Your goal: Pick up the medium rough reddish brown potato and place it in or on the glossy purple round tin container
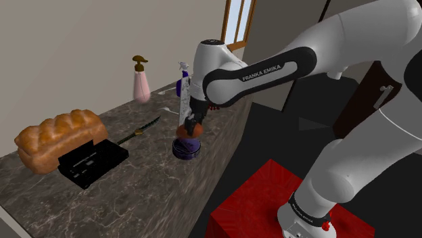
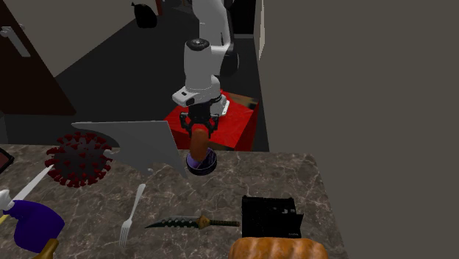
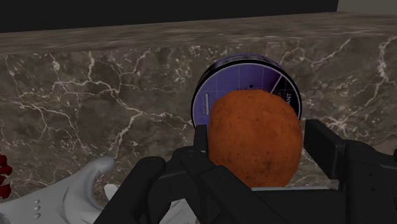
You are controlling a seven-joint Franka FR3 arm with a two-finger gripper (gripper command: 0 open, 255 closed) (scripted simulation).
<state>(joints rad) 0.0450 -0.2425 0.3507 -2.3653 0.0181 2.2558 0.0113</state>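
A rough reddish brown potato (image 3: 254,137) sits clasped between my black gripper's (image 3: 259,153) fingers, so the gripper is shut on it. Directly beneath it lies the glossy purple round tin (image 3: 236,81), partly hidden by the potato. In the shoulder view the gripper (image 1: 194,120) holds the potato (image 1: 190,129) just above the tin (image 1: 186,149), which rests near the counter's right edge. From the second exterior view, the potato (image 2: 198,141) hangs upright from the gripper (image 2: 199,126) over the tin (image 2: 201,164). I cannot tell whether potato and tin touch.
On the dark marble counter (image 1: 135,196) lie a bread loaf (image 1: 57,138), a black box (image 1: 92,162), a dagger (image 1: 139,129) and a pink pump bottle (image 1: 141,82). A fork (image 2: 131,213), a red spiky ball (image 2: 77,158) and a grey sheet (image 2: 140,143) lie nearby. The red stand (image 1: 257,203) is below.
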